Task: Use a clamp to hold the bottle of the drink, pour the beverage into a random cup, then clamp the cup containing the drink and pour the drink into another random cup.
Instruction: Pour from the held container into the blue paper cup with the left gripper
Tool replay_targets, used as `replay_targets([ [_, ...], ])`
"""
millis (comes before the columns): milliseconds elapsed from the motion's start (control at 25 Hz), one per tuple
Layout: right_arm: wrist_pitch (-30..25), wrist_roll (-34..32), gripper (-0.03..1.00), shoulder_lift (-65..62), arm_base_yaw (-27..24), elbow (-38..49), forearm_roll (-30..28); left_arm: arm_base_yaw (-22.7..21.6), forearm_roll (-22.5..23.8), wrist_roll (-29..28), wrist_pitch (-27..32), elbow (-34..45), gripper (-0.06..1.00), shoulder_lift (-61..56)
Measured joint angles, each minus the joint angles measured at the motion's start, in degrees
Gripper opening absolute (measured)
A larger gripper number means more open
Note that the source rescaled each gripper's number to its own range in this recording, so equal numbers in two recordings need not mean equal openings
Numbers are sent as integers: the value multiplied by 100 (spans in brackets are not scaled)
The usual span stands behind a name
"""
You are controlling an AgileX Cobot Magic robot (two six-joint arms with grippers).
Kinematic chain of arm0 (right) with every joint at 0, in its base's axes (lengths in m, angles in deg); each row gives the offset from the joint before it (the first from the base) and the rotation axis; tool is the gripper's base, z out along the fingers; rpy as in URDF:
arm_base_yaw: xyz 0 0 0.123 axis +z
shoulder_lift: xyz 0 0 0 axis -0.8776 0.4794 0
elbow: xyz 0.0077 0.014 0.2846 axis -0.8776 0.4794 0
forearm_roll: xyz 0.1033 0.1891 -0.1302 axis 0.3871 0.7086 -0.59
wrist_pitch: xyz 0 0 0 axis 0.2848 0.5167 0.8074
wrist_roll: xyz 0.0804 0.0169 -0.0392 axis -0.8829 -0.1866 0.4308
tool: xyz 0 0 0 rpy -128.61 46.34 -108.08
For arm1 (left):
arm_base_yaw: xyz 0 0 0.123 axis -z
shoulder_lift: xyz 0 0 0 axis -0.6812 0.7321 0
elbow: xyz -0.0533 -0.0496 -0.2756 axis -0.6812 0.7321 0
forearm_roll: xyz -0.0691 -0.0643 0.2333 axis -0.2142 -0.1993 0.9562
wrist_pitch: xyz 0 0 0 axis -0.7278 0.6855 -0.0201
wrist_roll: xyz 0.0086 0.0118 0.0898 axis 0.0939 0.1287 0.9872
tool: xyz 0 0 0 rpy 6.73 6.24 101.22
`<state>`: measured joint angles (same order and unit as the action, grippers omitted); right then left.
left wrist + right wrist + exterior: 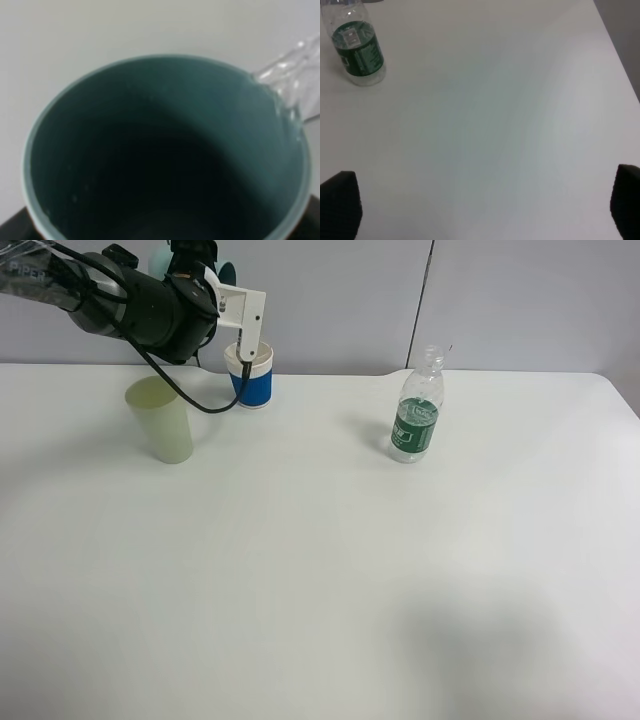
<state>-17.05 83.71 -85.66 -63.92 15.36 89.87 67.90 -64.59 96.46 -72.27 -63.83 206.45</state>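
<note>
High front view; left wrist close above teal cup (165, 150); right wrist shares bottle (357, 47).

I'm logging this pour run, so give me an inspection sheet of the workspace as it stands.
Surface: white table, bare in front, no spill seen.
Job's things: teal cup tipped, clear liquid leaving its rim; blue paper cup upright under it; bottle upright, uncapped, apart at the right.
Clutter: pale yellow-green tumbler standing left of the paper cup.
Grippers: left gripper shut on the teal cup; right gripper open, empty, over bare table.
Cables: black cable hanging off the left arm.
Surroundings: grey wall panels.
</note>
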Motion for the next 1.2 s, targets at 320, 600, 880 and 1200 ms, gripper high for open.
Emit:
replay_targets([
  [320, 0, 0, 100, 0, 0, 0, 0, 0, 683, 18, -23, 0, 3, 0],
  [600, 0, 0, 100, 0, 0, 0, 0, 0, 862, 414, -23, 0, 3, 0],
  [880, 0, 0, 100, 0, 0, 0, 0, 0, 1114, 652, -16, 0, 3, 0],
  [1200, 0, 0, 100, 0, 0, 0, 0, 107, 307, -264, 704, 0, 3, -165],
])
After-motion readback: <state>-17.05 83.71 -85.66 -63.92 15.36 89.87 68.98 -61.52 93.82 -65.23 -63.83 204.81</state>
